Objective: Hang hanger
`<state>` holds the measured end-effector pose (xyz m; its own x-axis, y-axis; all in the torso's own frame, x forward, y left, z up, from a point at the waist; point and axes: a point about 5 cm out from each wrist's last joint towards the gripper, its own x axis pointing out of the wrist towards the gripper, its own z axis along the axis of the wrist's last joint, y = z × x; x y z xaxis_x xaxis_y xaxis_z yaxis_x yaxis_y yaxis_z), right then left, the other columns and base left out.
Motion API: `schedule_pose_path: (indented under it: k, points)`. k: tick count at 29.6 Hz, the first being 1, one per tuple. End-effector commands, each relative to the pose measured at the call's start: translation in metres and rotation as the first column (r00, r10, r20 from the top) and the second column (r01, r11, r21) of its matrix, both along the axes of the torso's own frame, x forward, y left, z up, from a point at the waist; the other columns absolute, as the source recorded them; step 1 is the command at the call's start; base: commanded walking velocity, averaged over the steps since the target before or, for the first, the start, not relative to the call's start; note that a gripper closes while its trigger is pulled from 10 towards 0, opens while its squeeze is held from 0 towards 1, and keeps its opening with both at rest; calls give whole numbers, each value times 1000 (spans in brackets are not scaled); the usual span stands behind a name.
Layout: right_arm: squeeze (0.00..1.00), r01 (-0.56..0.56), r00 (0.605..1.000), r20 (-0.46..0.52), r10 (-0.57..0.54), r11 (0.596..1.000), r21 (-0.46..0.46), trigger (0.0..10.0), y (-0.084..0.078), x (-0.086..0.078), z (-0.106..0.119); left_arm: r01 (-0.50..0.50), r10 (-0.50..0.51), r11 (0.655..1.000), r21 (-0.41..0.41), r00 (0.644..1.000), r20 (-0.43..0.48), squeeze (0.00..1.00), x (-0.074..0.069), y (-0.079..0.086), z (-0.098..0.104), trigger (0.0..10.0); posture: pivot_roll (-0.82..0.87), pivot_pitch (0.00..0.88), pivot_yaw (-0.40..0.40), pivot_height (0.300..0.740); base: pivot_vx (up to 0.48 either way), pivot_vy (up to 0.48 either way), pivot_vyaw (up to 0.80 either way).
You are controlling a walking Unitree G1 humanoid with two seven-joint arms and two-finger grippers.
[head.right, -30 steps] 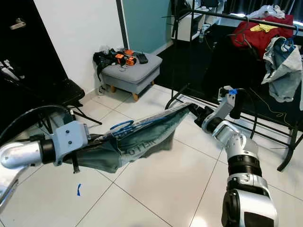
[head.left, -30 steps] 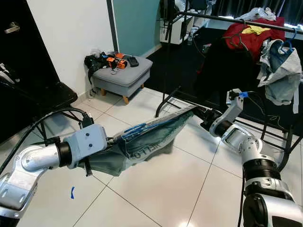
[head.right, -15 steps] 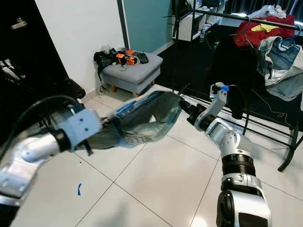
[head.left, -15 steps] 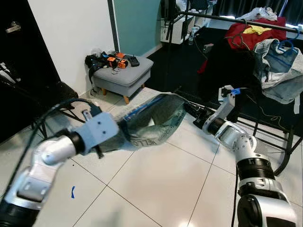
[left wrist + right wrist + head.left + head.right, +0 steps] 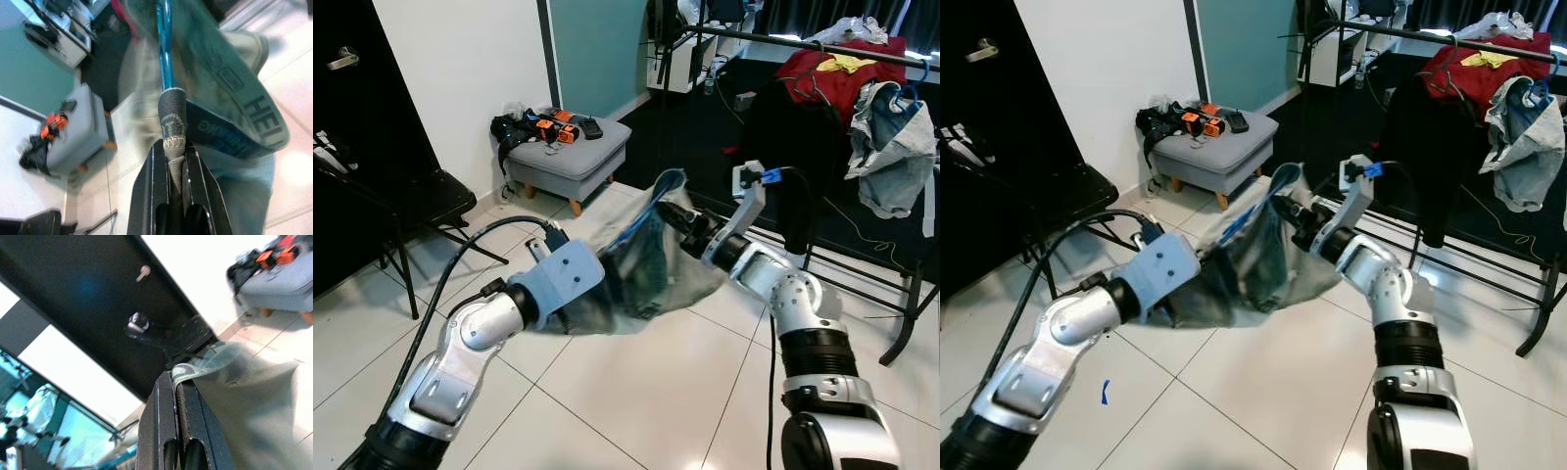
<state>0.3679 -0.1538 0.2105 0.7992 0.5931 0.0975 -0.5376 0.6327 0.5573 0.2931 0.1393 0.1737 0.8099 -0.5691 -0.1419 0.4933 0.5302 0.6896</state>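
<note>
Head stereo pair: high vantage, facing forward and down across tiled floor [image 5: 636,392], both sharing grey footstool [image 5: 570,157] and clothes rail [image 5: 1430,37]. Wrist cameras: close range along black fingers [image 5: 168,196], each sighting the footstool beyond pinched garment [image 5: 254,396]

One grey-green cloth garment [image 5: 651,269] on one blue hanger [image 5: 165,44]; two black-fingered grippers; one grey upholstered footstool [image 5: 566,157] behind the garment.
</note>
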Motion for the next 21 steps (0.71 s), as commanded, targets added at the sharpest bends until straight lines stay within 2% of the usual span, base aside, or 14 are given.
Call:
schedule_pose_path:
  k: [1,2,3,5,6,7,11,21]
  points:
    - [0,10,1000,20,-10,1000,-3,0,-4,1,5,-33,36,996,77,999,-35,0,0,15,-9,10000,-76,44,25,740,0,0,0]
    - [0,10,1000,20,-10,1000,-3,0,-4,1,5,-33,36,996,77,999,-35,0,0,15,-9,10000,-76,44,25,740,0,0,0]
    - [0,27,999,19,-26,1000,-14,0,-9,1,4,-54,59,994,95,997,-50,0,-1,25,-12,10000,-77,46,29,740,0,0,0]
    - [0,27,999,19,-26,1000,-14,0,-9,1,4,-54,59,994,95,997,-50,0,-1,25,-12,10000,-77,46,29,740,0,0,0]
    - [0,42,999,17,-42,999,-24,0,-14,1,2,-65,73,992,111,995,-71,0,-3,34,-13,10000,-76,46,26,740,0,0,0]
    - [0,42,999,17,-42,999,-24,0,-14,1,2,-65,73,992,111,995,-71,0,-3,34,-13,10000,-76,46,26,740,0,0,0]
    - [0,63,998,17,-62,997,-52,0,-20,-1,1,-95,109,987,127,988,-109,0,-5,51,-14,10000,-74,44,27,740,0,0,0]
    - [0,16,999,34,-14,998,-53,0,-11,-5,3,-116,128,987,112,986,-107,0,-2,50,-13,10000,-75,41,26,740,0,0,0]
